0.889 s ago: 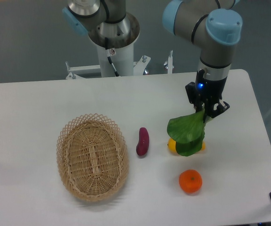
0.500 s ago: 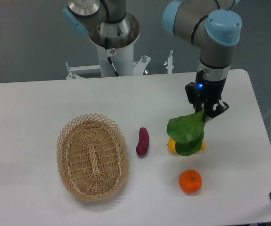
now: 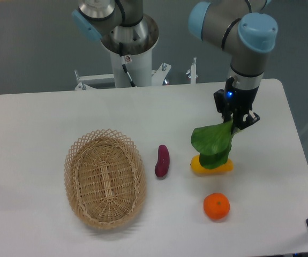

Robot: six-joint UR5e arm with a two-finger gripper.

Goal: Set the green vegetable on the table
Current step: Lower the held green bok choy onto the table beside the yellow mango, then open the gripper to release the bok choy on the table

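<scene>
Wicker basket (image 3: 105, 178) far left, purple eggplant (image 3: 162, 160) beside it. Green vegetable (image 3: 212, 145) hanging over yellow mango (image 3: 211, 166), pinched at the stalk by gripper (image 3: 234, 123), above the table (image 3: 36, 123). Released here, likely landing on the mango, rolling toward the orange (image 3: 216, 206).

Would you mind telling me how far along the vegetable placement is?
Done: the gripper has the green vegetable in its grasp. In hand: it hangs over the yellow fruit, lifted off the table. Left: setting it on bare tabletop and letting go.
</scene>
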